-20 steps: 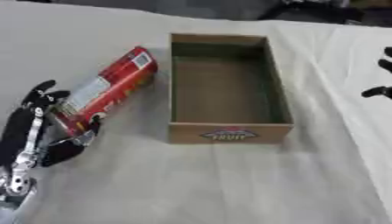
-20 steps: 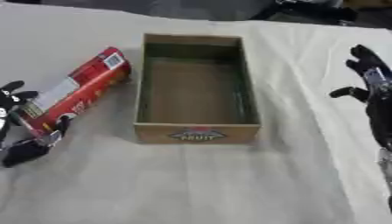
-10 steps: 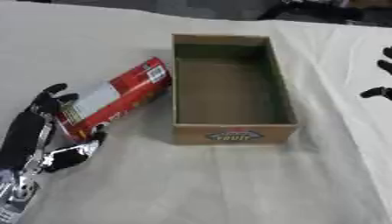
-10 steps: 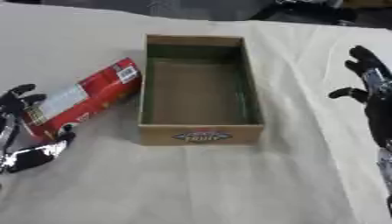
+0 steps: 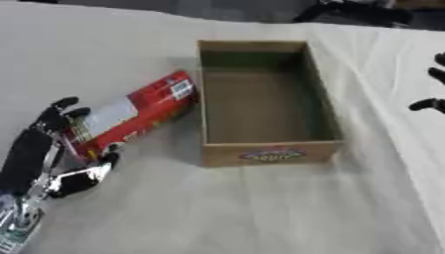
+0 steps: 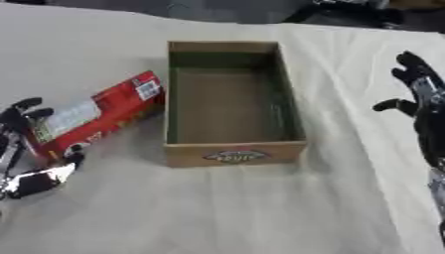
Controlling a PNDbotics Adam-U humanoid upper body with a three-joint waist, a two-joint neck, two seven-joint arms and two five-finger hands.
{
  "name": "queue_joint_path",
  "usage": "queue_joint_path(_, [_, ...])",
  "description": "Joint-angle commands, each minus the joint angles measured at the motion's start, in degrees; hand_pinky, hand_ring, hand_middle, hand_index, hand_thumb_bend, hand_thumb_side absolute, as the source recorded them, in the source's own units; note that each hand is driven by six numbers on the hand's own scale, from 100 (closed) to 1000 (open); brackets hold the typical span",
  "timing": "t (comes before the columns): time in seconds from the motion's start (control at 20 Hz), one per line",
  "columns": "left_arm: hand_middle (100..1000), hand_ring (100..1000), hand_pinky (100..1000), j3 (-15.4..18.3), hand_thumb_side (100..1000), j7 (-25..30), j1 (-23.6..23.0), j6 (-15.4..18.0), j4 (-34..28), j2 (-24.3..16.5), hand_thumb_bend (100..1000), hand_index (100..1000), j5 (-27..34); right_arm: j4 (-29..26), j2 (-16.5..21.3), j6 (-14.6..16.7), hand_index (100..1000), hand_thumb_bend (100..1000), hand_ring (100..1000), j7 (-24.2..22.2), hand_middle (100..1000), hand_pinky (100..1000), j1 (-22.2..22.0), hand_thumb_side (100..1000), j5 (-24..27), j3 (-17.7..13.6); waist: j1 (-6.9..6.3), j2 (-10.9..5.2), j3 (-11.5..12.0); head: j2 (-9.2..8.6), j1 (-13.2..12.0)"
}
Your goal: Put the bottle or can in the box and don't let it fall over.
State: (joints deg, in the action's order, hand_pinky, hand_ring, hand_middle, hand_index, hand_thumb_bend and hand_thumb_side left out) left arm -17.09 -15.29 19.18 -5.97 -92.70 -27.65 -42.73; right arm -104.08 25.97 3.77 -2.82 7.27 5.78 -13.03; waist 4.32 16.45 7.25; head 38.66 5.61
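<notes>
I am holding the red can (image 5: pixel 130 117) in my left hand (image 5: pixel 54 144), fingers and thumb curled round its lower end, and it is lying tilted with its top touching the left wall of the cardboard box (image 5: pixel 265 150), outside it. The can is carrying a white label and a small white patch near the top; I cannot read any writing on it. The oval badge on the box's front wall is also too blurred to read. The right eye view is showing my right hand (image 6: pixel 419 94) whole, fingers spread and grasping nothing, beside the box on the white cloth (image 6: pixel 260 208); the left eye view is catching only its fingertips. Compared with a second ago, the can is sitting closer against the box.
</notes>
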Motion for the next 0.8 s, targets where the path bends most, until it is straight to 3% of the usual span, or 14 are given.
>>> queue_joint_path(0.05, [816, 632, 333, -0.6, 150, -0.5, -1.0, 0.4, 2.6, -0.5, 439, 651, 2.0, -1.2, 1.1, 0.2, 975, 100, 1000, -0.2, 1000, 576, 0.5, 969, -0.2, -0.6, 0.56, -0.07, -0.2, -0.5, 0.0])
queue_joint_path(0.2, [806, 616, 308, -0.4, 121, -1.9, -0.9, 0.6, 3.6, -0.2, 405, 627, 4.2, -1.4, 1.1, 0.2, 975, 100, 1000, -0.3, 1000, 576, 0.5, 967, -0.2, -0.6, 0.61, -0.13, -0.4, -0.47, 0.0])
queue_joint_path(0.4, [809, 663, 317, -0.3, 113, -3.9, -0.8, 1.5, 4.4, 0.0, 308, 601, 7.0, -1.4, 1.1, 0.2, 975, 100, 1000, -0.4, 1000, 577, 0.6, 968, -0.1, -0.5, 0.69, -0.21, -0.5, -0.46, 0.0])
queue_joint_path(0.65, [786, 633, 269, -0.1, 131, -6.6, -0.7, 2.6, 4.7, 0.0, 161, 504, 9.9, -1.5, 1.1, 0.2, 975, 100, 1000, -0.6, 1000, 577, 0.6, 968, -0.1, -0.5, 0.73, -0.33, -0.4, -0.43, -0.1])
queue_joint_path(0.8, [755, 624, 258, -0.1, 185, -8.1, -0.7, 3.0, 4.8, 0.1, 123, 438, 11.2, -1.5, 1.1, 0.3, 974, 100, 1000, -0.7, 1000, 577, 0.6, 965, -0.1, -0.5, 0.76, -0.42, -0.4, -0.41, -0.1])
